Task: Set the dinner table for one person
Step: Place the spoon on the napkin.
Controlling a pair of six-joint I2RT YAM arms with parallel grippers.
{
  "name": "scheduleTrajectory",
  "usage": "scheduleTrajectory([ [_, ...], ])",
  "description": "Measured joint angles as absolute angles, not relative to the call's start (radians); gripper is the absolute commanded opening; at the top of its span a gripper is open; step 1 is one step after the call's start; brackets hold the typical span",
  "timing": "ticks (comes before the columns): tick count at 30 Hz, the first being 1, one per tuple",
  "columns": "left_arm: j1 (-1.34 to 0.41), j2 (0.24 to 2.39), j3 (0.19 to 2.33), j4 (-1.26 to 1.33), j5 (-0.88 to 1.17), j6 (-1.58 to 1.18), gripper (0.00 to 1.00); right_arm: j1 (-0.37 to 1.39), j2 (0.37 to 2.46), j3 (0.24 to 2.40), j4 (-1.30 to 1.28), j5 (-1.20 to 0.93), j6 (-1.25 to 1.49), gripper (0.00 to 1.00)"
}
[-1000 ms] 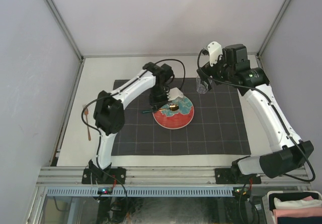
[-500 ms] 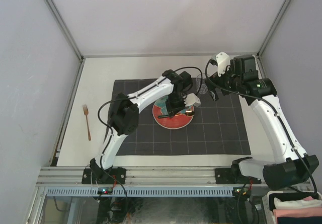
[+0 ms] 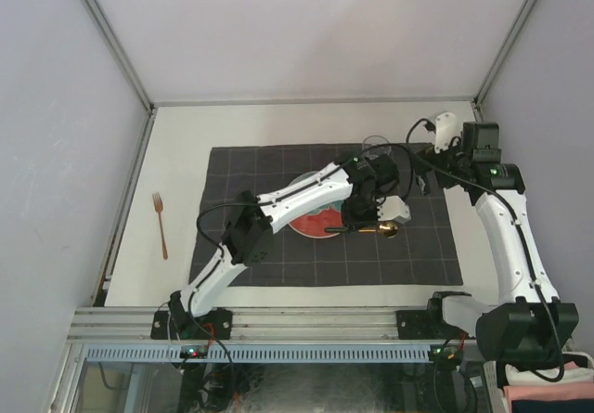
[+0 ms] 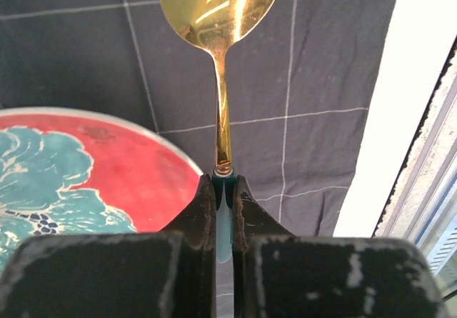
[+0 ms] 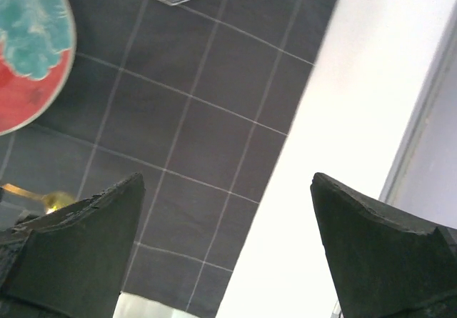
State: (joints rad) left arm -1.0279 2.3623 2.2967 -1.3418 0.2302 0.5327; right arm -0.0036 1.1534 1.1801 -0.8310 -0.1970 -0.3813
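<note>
The spoon (image 4: pixel 218 11) has moved right of the plate (image 4: pixel 107 175), over bare cloth (image 3: pixel 418 255); outstretched left fingers (image 4: pixel 200 214) pinch it, right fingers (image 5: pixel 71 254) spread.

The cloth (image 3: pixel 408 260) is dark grey with a thin white grid. The plate (image 4: pixel 121 168) is red with a teal floral motif. The spoon (image 4: pixel 218 3) is gold, the fork (image 3: pixel 161 227) coppery, the table (image 3: pixel 176 135) off-white.

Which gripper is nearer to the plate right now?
Left. The left gripper, shut on the spoon, is just beyond the plate's right edge. The right gripper, open, is farther right, over the cloth toward its right side.
</note>
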Motion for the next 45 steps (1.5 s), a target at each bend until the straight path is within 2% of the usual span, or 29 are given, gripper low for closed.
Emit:
scheduleTrajectory([
  [12,-1.081,2.374,2.297,-1.320,0.234,0.514,0.01,-0.255,1.034,1.076,-0.719,-0.181,-0.406,1.00],
  [21,-1.085,2.424,2.295,-1.298,0.241,0.513,0.16,-0.380,1.013,1.074,-0.717,-0.226,-0.436,1.00],
  [27,-1.095,2.429,2.286,-1.267,0.241,0.506,0.21,-0.393,0.957,1.074,-0.738,-0.250,-0.458,1.00],
  [36,-1.111,2.435,2.255,-1.222,0.240,0.504,0.21,-0.397,0.907,1.074,-0.783,-0.270,-0.461,1.00],
  [45,-1.117,2.463,2.216,-1.185,0.240,0.493,0.31,-0.410,0.800,1.074,-0.842,-0.280,-0.491,1.00],
])
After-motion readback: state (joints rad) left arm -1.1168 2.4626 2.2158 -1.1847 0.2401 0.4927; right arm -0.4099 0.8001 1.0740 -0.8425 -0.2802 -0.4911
